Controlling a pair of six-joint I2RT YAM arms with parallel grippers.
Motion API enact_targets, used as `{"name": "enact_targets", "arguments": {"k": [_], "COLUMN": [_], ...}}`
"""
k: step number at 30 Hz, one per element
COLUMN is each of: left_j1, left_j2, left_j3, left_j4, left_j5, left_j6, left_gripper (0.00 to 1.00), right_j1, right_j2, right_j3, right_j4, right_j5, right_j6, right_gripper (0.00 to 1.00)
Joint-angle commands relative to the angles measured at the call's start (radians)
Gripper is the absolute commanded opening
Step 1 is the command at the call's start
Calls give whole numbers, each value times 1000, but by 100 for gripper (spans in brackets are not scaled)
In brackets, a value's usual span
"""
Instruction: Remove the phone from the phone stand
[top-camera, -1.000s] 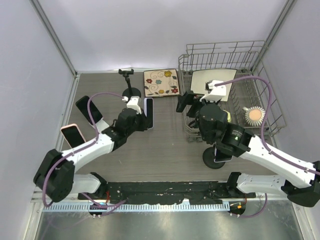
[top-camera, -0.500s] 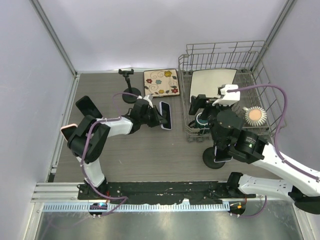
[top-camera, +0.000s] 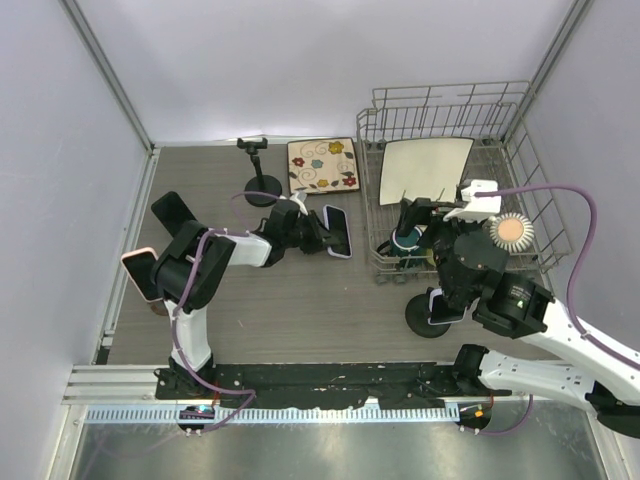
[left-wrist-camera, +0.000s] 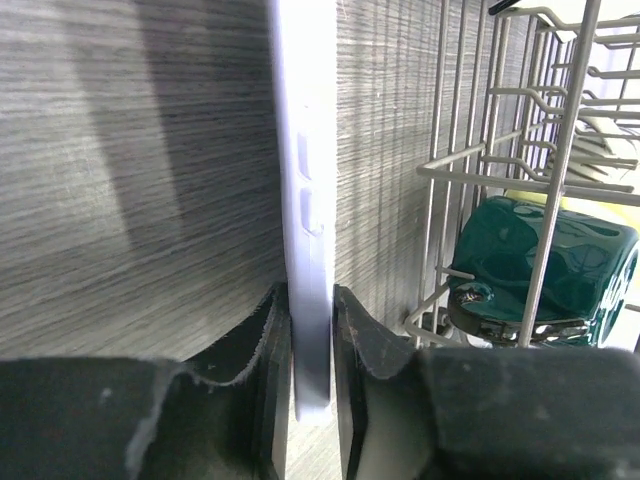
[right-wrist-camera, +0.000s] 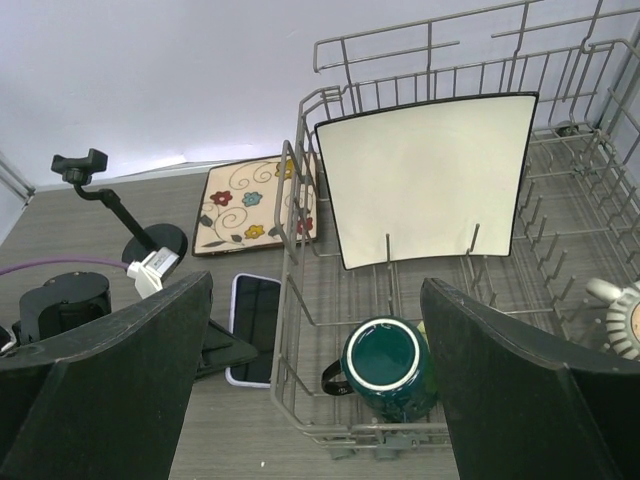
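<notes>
The phone (top-camera: 338, 231), in a lavender case, is held tilted, screen up, just over the table just left of the dish rack (top-camera: 530, 200). My left gripper (top-camera: 318, 235) is shut on its near end. In the left wrist view the fingers (left-wrist-camera: 362, 330) pinch the phone's edge (left-wrist-camera: 305, 180) from both sides. The black phone stand (top-camera: 262, 186) stands behind at the back left, its clamp (top-camera: 253, 145) empty. My right gripper (top-camera: 418, 222) hovers open above the rack. The right wrist view shows the phone (right-wrist-camera: 257, 313) between its wide fingers (right-wrist-camera: 315, 285).
The rack holds a white plate (top-camera: 425, 170), a green mug (top-camera: 405, 240) and a striped cup. A floral tile (top-camera: 322, 165) lies at the back. A black phone (top-camera: 178, 218) and a pink phone (top-camera: 145, 272) lie at the left. A second stand (top-camera: 428, 320) carries another phone (top-camera: 447, 303).
My left gripper has carried the phone to the right and still holds it tilted beside the rack. My right arm has drawn back to the right over the rack.
</notes>
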Motion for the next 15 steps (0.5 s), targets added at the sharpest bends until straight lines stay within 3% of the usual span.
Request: {"name": "enact_targets", "arguments": {"k": [1,3,11,15], "left_j1": [-5,-7,-5,-3], "left_j2": [-9,-40,-124,-170], "left_j3": [-26,-40,-29,-3], "left_j4": [51,25,-194,-302], "left_j5": [28,13,-87,-150], "left_j6": [1,14,137,203], "left_gripper": [31,43,75,99], "right_j1": [-6,-4,-6,-6], "right_j2": [19,32,85,143], "right_j3": [27,37,85,157], "right_j4": [-6,-16,-79,-241], "right_j5": [14,7,-17,-11], "right_j6": [-6,-6,20,65], "right_gripper": [90,90,91,96]}}
